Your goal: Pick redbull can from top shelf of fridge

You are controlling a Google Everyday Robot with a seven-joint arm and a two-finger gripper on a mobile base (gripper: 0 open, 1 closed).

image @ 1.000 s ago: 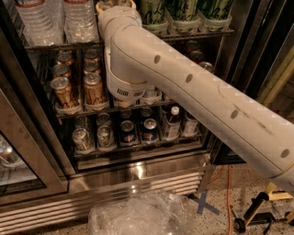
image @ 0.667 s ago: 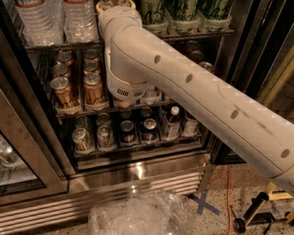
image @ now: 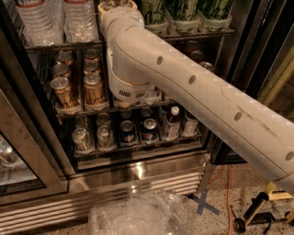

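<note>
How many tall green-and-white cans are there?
3 cans in a row on the top shelf, right of the arm; more may hide behind. The jaws are out of view above.

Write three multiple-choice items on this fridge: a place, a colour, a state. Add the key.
1. Where do the clear plastic water bottles stand?
A. On the uppermost visible dark wire shelf, left of the white jointed robot arm.
B. On the lowest shelf.
C. On the middle shelf.

2. What colour is the tape cross on the speckled floor?
A. Red.
B. Blue.
C. Yellow.

3. What is the white arm doing?
A. Lying on the floor.
B. Reaching into the open drinks fridge.
C. Folded clear of it.

Key:
1 A, they fill the top-left rack.
2 B, the cross is plainly blue.
3 B, it crosses the shelves; its gripper is not in view, beyond the wrist near the top edge.
</note>
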